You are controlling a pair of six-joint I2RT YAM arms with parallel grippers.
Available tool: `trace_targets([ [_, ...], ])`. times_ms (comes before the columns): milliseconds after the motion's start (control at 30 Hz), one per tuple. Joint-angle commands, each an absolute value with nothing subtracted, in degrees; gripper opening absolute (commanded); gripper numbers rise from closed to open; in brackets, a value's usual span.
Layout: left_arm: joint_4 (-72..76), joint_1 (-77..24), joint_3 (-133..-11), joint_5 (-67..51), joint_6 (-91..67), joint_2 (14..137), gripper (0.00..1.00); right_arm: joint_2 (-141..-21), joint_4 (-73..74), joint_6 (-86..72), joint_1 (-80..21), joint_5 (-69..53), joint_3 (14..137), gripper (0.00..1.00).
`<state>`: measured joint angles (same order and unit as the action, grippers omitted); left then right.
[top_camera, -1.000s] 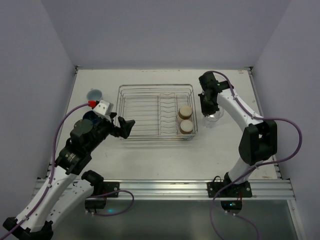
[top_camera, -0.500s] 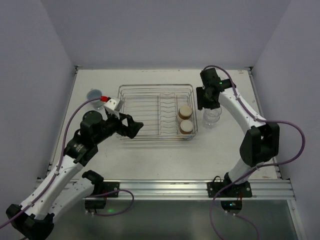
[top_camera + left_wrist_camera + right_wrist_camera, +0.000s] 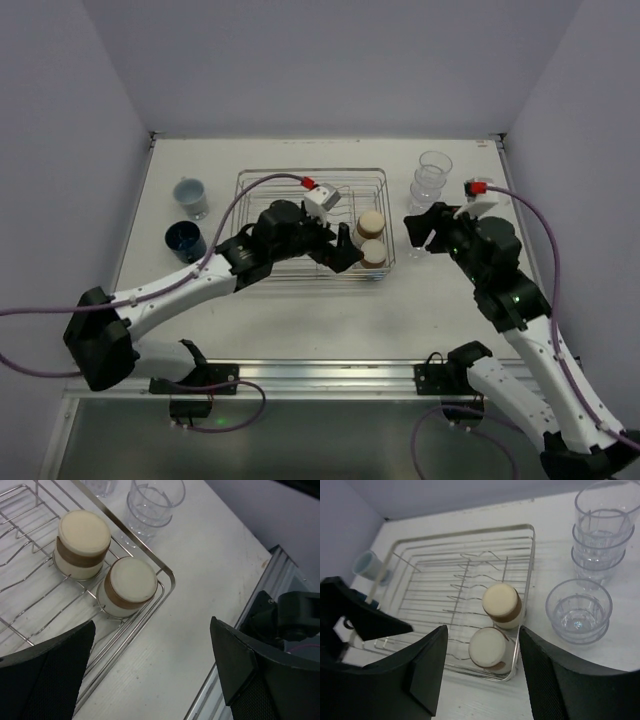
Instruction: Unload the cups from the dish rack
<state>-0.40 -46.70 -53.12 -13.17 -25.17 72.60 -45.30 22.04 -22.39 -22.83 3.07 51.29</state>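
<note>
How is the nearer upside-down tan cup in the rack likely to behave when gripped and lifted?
The nearer tan cup looks rigid and probably light. Its smooth round sides could slip. It stands inverted among the dish rack wires, so its rim might snag coming out.
</note>
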Motion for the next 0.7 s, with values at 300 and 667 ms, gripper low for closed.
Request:
trace_targets([
  [300,-11.69,-59.50,-80.06,16.34,-11.25,100.54,1.00,-22.51,13.71,-29.35,-22.85,1.93,40.17,0.60],
  [667,-13.18,-59.50,-82.71,17.49,-11.60,108.01,1.00,-19.42,13.80,-28.30,-22.76,2.64,39.38,0.59],
])
